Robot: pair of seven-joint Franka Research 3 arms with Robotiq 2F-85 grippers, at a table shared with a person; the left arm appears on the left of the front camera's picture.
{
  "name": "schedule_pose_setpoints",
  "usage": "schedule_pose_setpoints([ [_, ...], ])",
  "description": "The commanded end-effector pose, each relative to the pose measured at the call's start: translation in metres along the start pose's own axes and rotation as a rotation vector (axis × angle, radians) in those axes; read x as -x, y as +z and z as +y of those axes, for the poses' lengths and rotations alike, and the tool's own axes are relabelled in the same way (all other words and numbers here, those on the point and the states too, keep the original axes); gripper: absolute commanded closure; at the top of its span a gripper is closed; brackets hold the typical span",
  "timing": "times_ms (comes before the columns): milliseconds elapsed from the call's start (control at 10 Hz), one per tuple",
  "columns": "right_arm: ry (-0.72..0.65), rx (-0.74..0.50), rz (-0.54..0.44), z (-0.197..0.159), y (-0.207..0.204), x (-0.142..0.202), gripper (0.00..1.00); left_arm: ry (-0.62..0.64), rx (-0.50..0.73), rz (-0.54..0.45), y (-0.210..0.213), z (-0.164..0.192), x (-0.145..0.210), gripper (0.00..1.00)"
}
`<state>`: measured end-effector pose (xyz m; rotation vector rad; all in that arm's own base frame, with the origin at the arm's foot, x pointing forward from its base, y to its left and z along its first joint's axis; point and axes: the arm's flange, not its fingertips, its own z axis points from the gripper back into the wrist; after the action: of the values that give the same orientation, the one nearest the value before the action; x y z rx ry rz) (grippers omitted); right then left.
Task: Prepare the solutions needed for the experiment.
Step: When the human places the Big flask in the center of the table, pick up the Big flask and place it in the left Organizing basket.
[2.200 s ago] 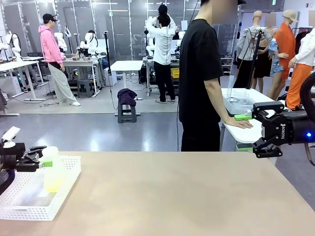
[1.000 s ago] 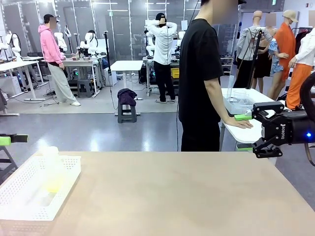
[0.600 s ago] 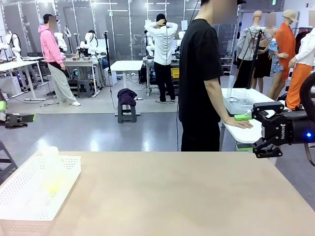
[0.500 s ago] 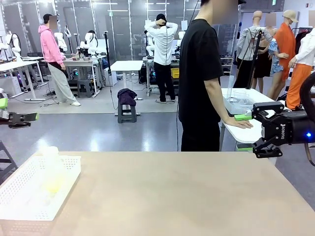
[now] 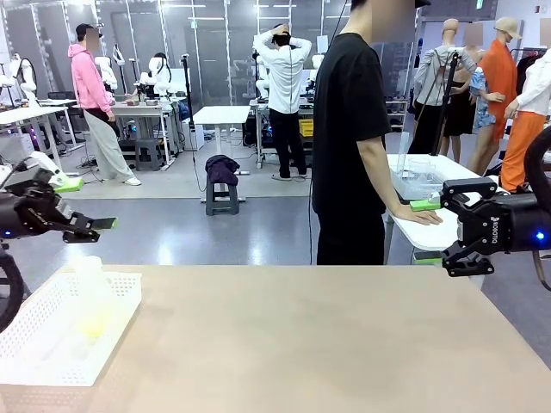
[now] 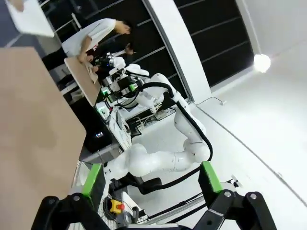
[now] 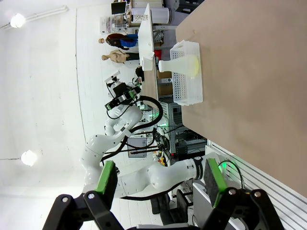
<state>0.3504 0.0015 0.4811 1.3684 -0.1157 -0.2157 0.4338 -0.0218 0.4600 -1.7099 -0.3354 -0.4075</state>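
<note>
The solutions [image 5: 93,324] show as a small pool of pale yellow-green liquid in the bottom of a translucent conical flask [image 5: 89,297], which stands upright inside the white perforated basket [image 5: 120,297] at the far left corner of the table [image 5: 301,344]; from the right wrist view we see the same flask in the basket near the table's far end. Our left gripper [image 5: 86,206] hangs above and behind the basket, jaws spread wide and gripping nothing. Our right gripper [image 5: 439,232] hovers off the table's right edge, also open and empty — well apart from the flask. The person [image 5: 353,138] stands across the table with a hand on a side table. We judge the flask delivered; any further mixing or other vessels are left — none stands on our table.
</note>
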Motion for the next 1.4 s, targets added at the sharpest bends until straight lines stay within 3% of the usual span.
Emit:
schedule_pose_setpoints([
  [0,-0.012,-0.012,-0.006,0.003,-0.001,0.000,0.08,0.121,-0.006,0.072,-0.011,0.001,-0.010,0.00],
  [100,-0.012,-0.012,-0.006,0.003,-0.001,0.000,0.08,0.200,0.037,0.117,-0.017,0.008,-0.009,0.00],
  [300,-0.012,-0.012,-0.006,0.003,-0.001,0.000,0.08,0.286,0.012,0.146,-0.020,0.022,-0.009,0.00],
  [500,-0.012,-0.012,-0.006,0.003,-0.001,0.000,0.08,0.287,0.041,0.181,-0.017,0.030,-0.012,0.00],
  [600,-0.012,-0.012,-0.006,0.003,-0.001,0.000,0.08,0.270,0.015,0.123,-0.024,0.029,0.000,0.00],
  [1300,-0.012,-0.012,-0.006,0.003,-0.001,0.000,0.08,0.270,0.015,0.123,-0.024,0.029,0.000,0.00],
])
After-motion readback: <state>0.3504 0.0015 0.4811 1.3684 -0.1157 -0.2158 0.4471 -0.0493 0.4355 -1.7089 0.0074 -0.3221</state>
